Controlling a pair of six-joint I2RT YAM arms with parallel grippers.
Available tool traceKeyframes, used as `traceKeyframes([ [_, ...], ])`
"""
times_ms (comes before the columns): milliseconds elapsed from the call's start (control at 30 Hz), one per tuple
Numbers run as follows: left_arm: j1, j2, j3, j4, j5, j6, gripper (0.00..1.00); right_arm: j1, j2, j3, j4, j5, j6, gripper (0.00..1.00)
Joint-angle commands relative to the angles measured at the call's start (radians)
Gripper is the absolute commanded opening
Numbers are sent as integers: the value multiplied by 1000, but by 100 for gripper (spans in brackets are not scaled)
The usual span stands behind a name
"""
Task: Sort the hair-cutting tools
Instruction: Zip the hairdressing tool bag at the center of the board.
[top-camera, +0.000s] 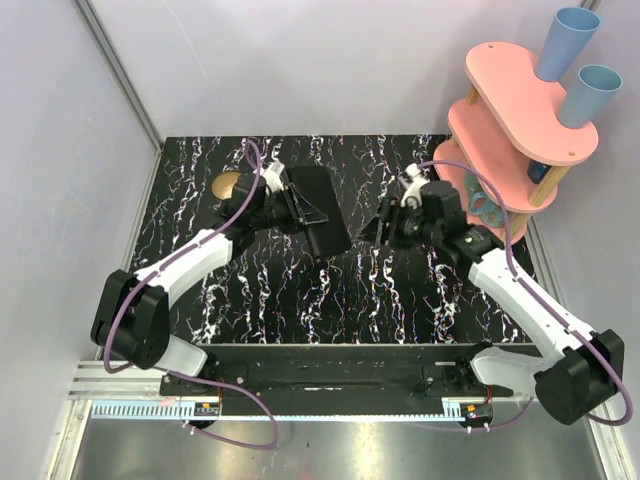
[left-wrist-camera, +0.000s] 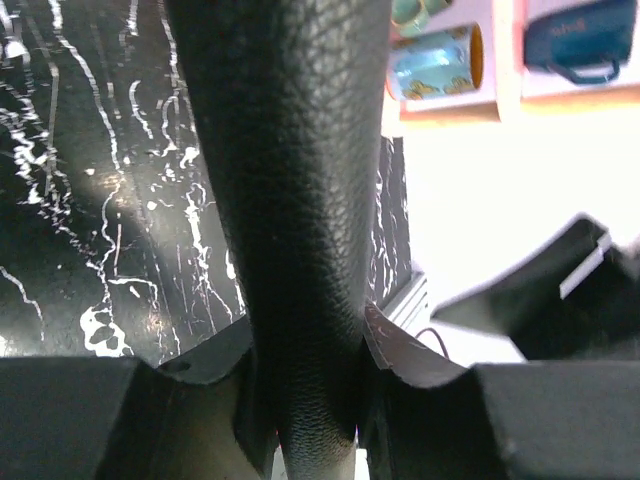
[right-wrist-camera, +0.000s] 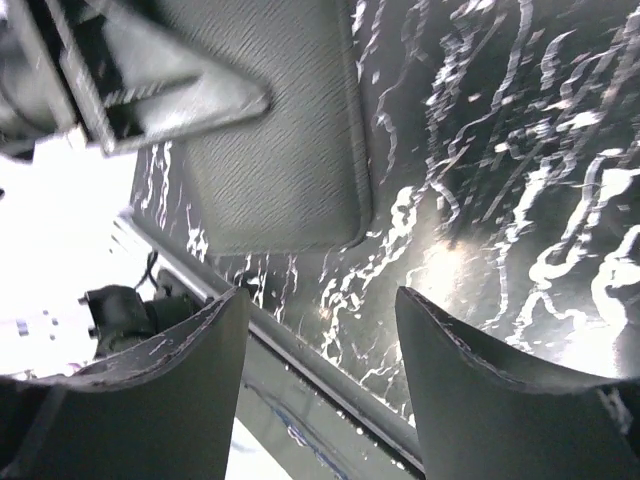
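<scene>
on a black, white-veined table (top-camera: 400, 300), the left gripper (top-camera: 298, 210) pinches the left edge of a black folding case (top-camera: 328, 215), both fingers pressed against its grained cover. just right of the case, not touching it, the right gripper (top-camera: 383, 228) stands spread, holding nothing. the hair-cutting tools cannot be made out in any view. farther back, a brass bowl (top-camera: 225, 184) sits at left and a pink shelf (top-camera: 520, 110) at right.

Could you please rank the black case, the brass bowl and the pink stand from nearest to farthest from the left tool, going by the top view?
1. black case: gripped in the left tool itself.
2. brass bowl: close on its left, partly hidden by the arm.
3. pink stand: far off on the right, at the table's back corner.
</scene>
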Motion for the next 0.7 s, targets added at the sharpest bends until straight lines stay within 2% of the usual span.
traceKeyframes([
  [0,-37,-97,100,-92,-195,-81,33,187,-22,50,-39,93,-34,67],
  [100,-66,-151,105,-146,-301,-112,39,256,-35,9,13,113,8,65],
  [233,-92,-211,91,-172,-409,-127,39,315,-64,-47,69,119,15,64],
  [667,-164,-214,86,-140,-469,-153,37,362,-15,-11,174,87,39,66],
])
